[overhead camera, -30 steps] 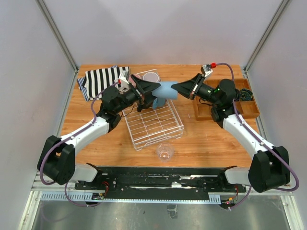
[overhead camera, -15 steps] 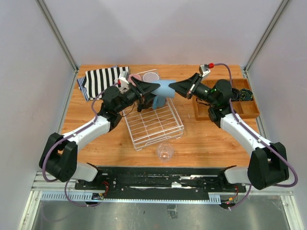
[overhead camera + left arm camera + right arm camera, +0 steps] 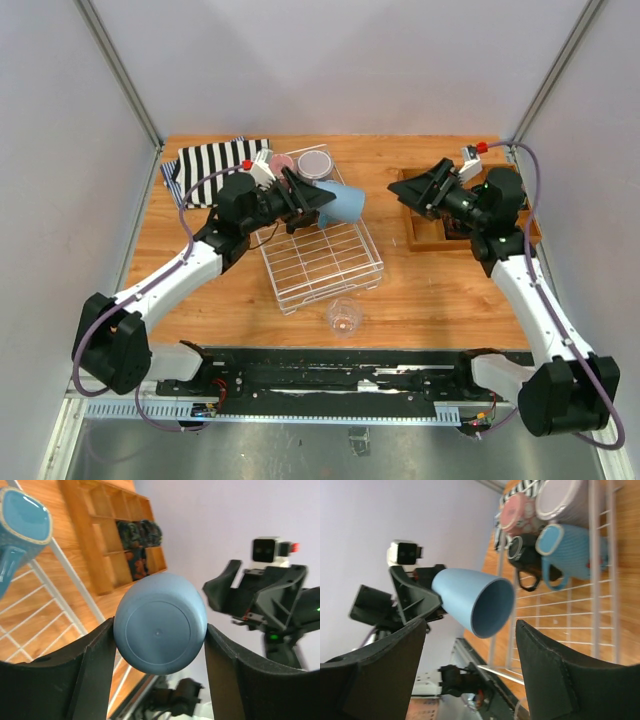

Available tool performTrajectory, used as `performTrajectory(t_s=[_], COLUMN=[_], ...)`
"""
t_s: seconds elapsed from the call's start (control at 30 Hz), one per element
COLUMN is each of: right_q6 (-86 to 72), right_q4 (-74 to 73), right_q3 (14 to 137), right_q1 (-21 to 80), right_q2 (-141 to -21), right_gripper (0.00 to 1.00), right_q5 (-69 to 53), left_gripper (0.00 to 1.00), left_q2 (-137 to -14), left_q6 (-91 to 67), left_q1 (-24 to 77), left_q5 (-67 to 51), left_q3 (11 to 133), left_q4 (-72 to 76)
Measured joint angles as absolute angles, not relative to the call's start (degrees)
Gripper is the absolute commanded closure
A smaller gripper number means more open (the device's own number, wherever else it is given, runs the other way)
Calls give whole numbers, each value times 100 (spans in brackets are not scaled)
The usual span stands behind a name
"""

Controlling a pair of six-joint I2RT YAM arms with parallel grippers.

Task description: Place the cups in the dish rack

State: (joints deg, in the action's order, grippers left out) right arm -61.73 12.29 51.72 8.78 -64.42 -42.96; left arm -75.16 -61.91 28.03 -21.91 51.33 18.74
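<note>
The left gripper [image 3: 326, 200] is clamping the light blue tumbler [image 3: 160, 630] across its base end. In the left wrist view both fingers [image 3: 95, 670] are pressing on opposite sides of the tumbler wall. The tumbler is lying on its side in the grip, with its base facing the left wrist camera and its open mouth pointing toward 3 o'clock in the top view. In that view it is hanging over the 3 o'clock edge of the dish rack [image 3: 320, 262].

The right gripper [image 3: 398, 189] is standing at 3 o'clock of the tumbler, apart from it. Its fingers [image 3: 555, 675] are spread wide and are gripping nothing. The tumbler mouth is facing the gap between them without touching either finger.

At the 12 o'clock end of the rack, four cups are sitting together: the pink mug [image 3: 517, 512], the grey-lilac cup [image 3: 565, 500], the dark mug [image 3: 525, 555] and the blue-grey mug [image 3: 575, 547]. The clear glass [image 3: 343, 316] is standing upright on the table [image 3: 440, 290], just beyond the rack's 6 o'clock edge.

The wooden compartment tray [image 3: 115, 535] is lying at 3 o'clock of the rack, beneath the right arm. A striped cloth [image 3: 212, 166] is lying at 10 o'clock.
</note>
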Motion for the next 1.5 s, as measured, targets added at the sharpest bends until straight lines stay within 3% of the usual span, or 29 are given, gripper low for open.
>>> performTrajectory(t_s=[0.43,0.83,1.5], right_q6=[-3819,-3411,-3247], right_q4=[-1494,-1946,-2108], right_q3=[5826,5865,5867], right_q1=[427,386,342], right_q2=[-6049,-5944,-5946], right_gripper=[24,24,23], right_q5=[-3782,-3680,-3592], left_gripper=[72,74,74], left_q2=[-8031,-9065,-9922], left_q6=[-3404,-2429,-1824], left_q1=[4053,4372,4681], left_q5=[-346,1076,1608], left_q3=[6759,7303,7874], left_q4=[-823,-2047,-2270])
